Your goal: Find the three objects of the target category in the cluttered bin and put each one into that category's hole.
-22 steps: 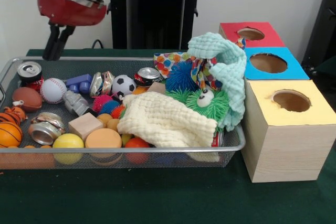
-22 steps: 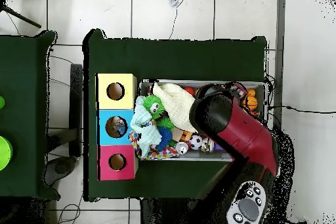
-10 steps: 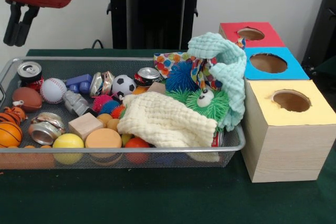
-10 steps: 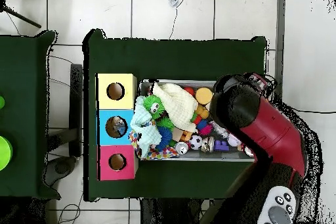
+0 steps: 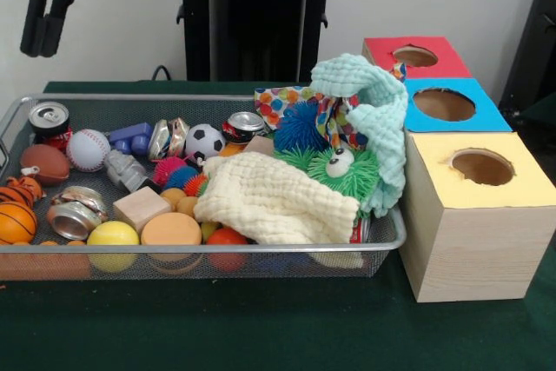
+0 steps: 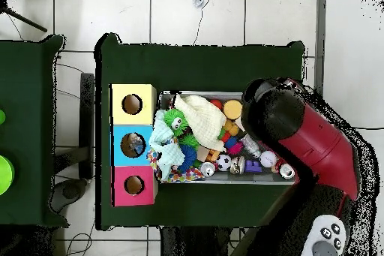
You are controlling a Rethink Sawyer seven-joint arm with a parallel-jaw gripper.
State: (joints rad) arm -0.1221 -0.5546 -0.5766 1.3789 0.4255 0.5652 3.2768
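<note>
- End effector [image 5: 43, 19]: raised well above the left end of the bin [image 5: 208, 248], fingers pressed together and gripping nothing; probably parked high to clear the clutter between picks.
- Bin: wire-mesh tray on the green worktop [image 5: 261, 327], heaped so that items overlap and hide one another.
- Balls near the left end: baseball [image 5: 88, 149], small football [image 5: 43, 163], basketball [image 5: 15, 222], soccer ball [image 5: 205, 141] toward the middle; cans [image 5: 49, 119] among them.
- Cream cloth [image 5: 274, 202] and mint cloth [image 5: 373, 119] draped over the right half, covering whatever lies beneath; hence the need to search.
- Three boxes just beside the bin's right end, holes up: yellow box [image 5: 473, 215], blue box [image 5: 452, 103], red box [image 5: 415, 56].
- Target category not identifiable; something unclear seen in the blue box's hole.
</note>
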